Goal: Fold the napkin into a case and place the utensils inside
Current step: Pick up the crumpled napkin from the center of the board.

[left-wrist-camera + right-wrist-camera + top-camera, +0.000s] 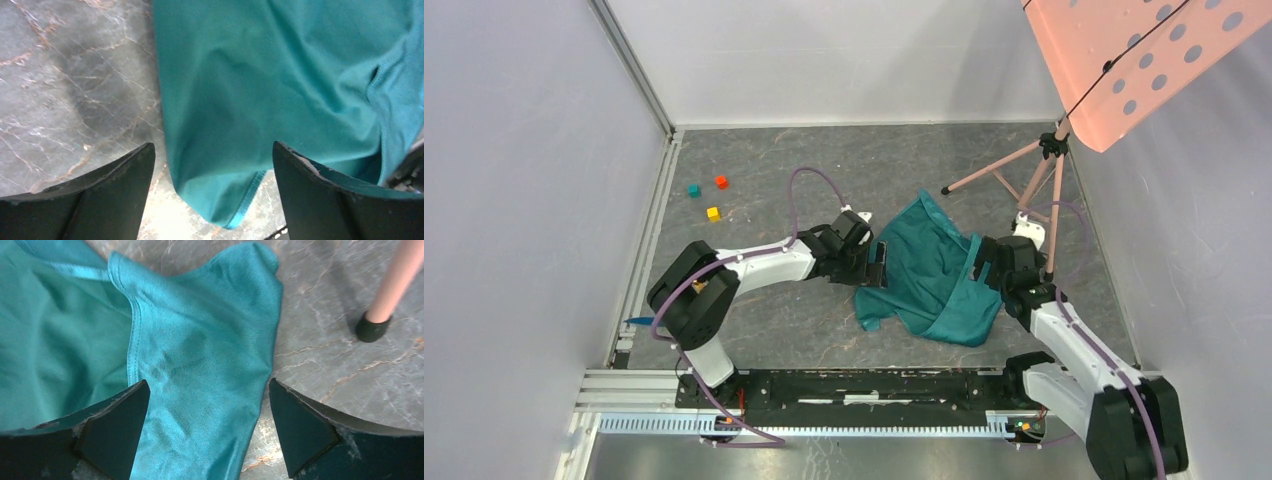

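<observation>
The teal-green napkin lies rumpled and partly folded over itself on the grey marble-look table. No case is in view. My left gripper stands open at the napkin's left edge. In the left wrist view a hemmed corner of the napkin hangs between the wide-apart fingers of that gripper. My right gripper stands open at the right edge. There its fingers straddle a flap of the napkin without closing on it. Of the utensils, only a slim blue piece shows by the left rail.
Three small cubes sit at the back left: red, teal, yellow. A pink tripod stand with a perforated pink board stands at the back right. One of its feet is close to my right gripper. White walls enclose the table.
</observation>
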